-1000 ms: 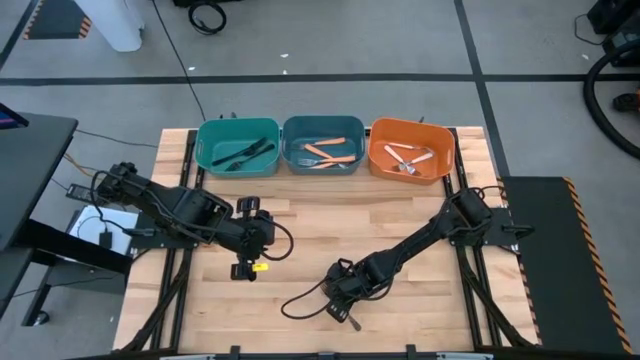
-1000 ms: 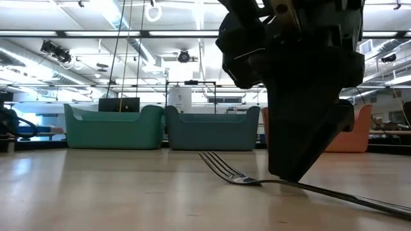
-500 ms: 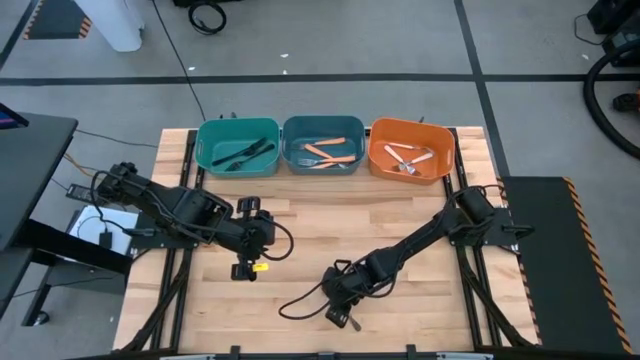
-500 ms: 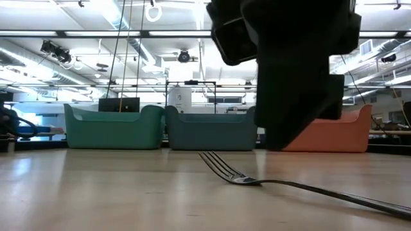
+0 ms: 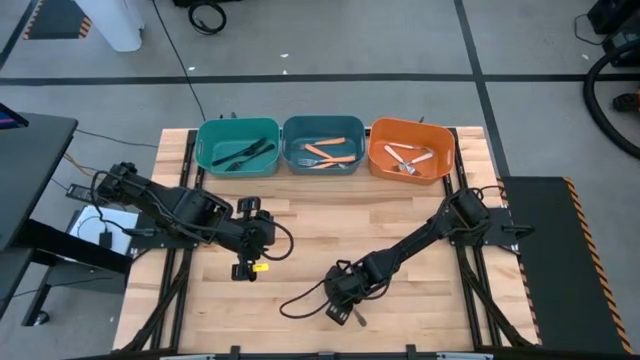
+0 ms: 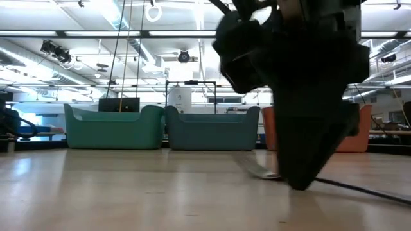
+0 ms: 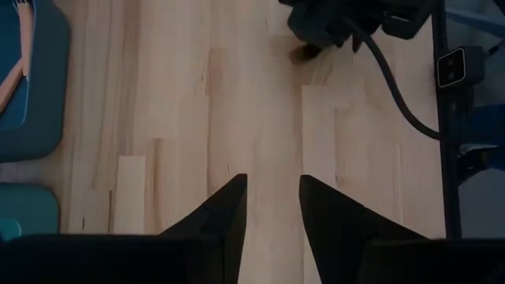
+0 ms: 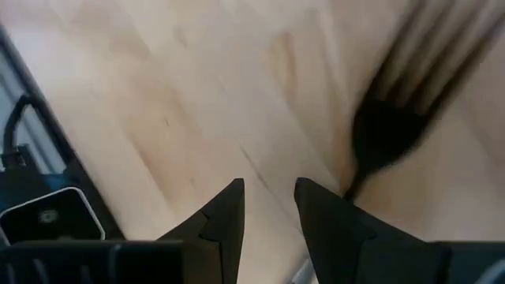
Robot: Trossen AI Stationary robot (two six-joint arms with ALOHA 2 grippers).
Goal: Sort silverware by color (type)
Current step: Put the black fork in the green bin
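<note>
A silver fork (image 6: 260, 171) lies on the wooden table near its near edge, blurred, with its handle (image 6: 366, 191) running toward the table's right. In the right wrist view the fork's head (image 8: 387, 130) lies beyond and to one side of my fingers. My right gripper (image 5: 343, 312) (image 6: 298, 186) (image 8: 270, 193) points down at the table over the fork's handle, fingers open. My left gripper (image 5: 243, 270) (image 7: 273, 189) waits open over bare wood left of centre. Black, orange-handled and silver utensils lie in three bins at the far edge. My right gripper comes from above, pointing down, with its fingertips at the table on the fork's handle just behind the head (image 8: 347, 188). The neck runs in along the outer side of one finger (image 8: 327, 209). The handle is not pinched.
A teal bin (image 5: 205, 160), a blue-grey bin (image 5: 290, 160) and an orange bin (image 5: 375, 160) stand in a row along the far edge. A black cable (image 5: 300, 300) loops on the table beside my right gripper. A yellow tag (image 5: 260, 267) sits by my left gripper.
My right gripper lifted off the table half a second ago and has come back down onto the fork's handle. The fork, still until then, has slid toward the table's right, and its tines now show blurred.
</note>
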